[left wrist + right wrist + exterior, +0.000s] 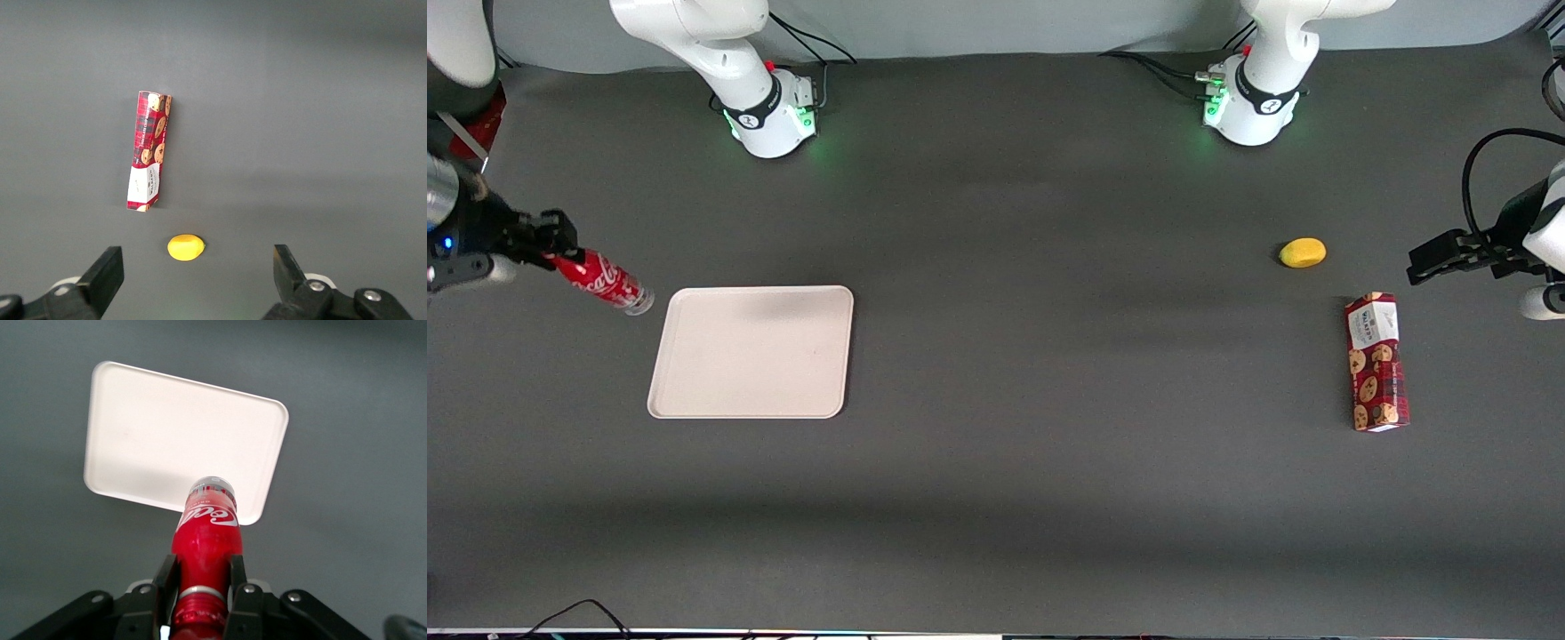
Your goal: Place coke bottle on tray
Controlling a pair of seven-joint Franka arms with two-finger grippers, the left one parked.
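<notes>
My right gripper (559, 247) hangs above the table at the working arm's end and is shut on the neck of the coke bottle (607, 284). The slim red bottle tilts, its clear base pointing down toward the tray (752, 352), just short of the tray's near corner. From the wrist, the coke bottle (207, 540) sticks out between the gripper (202, 577) fingers, one black finger (166, 581) pressed to each side of its neck. The beige tray (167, 433) lies flat on the dark mat with nothing on it.
A yellow lemon-like object (1303, 252) and a red cookie-printed box (1376, 362) lie toward the parked arm's end of the table. Both also show in the left wrist view, the box (149, 151) and the yellow object (185, 247).
</notes>
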